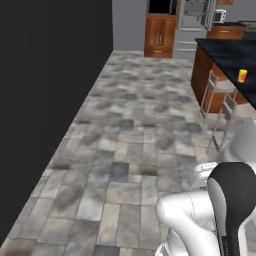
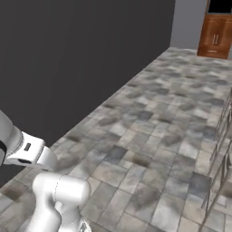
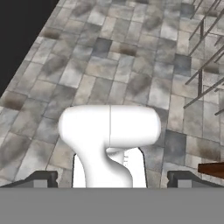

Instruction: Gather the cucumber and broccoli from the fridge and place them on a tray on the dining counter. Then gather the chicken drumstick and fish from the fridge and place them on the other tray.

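Note:
The fridge (image 1: 192, 25) stands grey and tall at the far end of the room, well ahead of me. To its right the dining counter (image 1: 227, 54) runs along the right side as a black top. My gripper (image 3: 112, 180) hangs over the tiled floor, open, its dark fingertips (image 3: 43, 178) wide apart with nothing between them. The cucumber, broccoli, chicken drumstick, fish and trays are out of view.
A dark wall (image 1: 50, 100) runs along the left. Grey stone floor tiles (image 1: 135, 130) stretch ahead to the fridge. Metal-legged stools (image 1: 220, 107) stand beside the counter, also stools (image 2: 222, 149). A small yellow cup (image 1: 242, 75) sits on the counter. A brown wooden cabinet (image 1: 160, 35) stands left of the fridge.

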### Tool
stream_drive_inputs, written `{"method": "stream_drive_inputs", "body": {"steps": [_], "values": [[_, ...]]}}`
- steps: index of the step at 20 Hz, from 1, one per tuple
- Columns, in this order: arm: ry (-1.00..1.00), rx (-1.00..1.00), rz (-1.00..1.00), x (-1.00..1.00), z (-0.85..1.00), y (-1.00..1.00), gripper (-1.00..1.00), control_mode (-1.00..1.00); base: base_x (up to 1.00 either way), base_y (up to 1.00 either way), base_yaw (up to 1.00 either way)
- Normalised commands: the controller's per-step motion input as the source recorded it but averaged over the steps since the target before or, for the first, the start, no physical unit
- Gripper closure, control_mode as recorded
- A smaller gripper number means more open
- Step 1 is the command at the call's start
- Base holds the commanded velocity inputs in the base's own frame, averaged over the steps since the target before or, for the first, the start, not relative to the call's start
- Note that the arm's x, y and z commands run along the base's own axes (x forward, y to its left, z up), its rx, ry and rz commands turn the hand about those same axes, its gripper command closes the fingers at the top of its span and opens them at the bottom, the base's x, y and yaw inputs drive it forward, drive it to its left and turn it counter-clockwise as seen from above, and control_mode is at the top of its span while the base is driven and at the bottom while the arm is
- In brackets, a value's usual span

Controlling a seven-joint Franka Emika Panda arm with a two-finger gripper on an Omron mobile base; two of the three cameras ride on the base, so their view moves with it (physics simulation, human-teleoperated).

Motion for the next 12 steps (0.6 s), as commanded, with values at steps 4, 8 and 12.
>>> {"method": "stream_drive_inputs", "body": {"steps": [4, 8, 12], "values": [[0.0, 0.0, 0.0, 0.0, 0.0, 0.0, -1.0, 1.0, 1.0, 0.2, -0.32], [0.0, 0.0, 0.0, 0.0, 0.0, 0.0, -1.0, 1.0, 1.0, 0.22, -0.32], [0.0, 0.0, 0.0, 0.0, 0.0, 0.0, -1.0, 1.0, 1.0, 0.29, -0.33]]}}
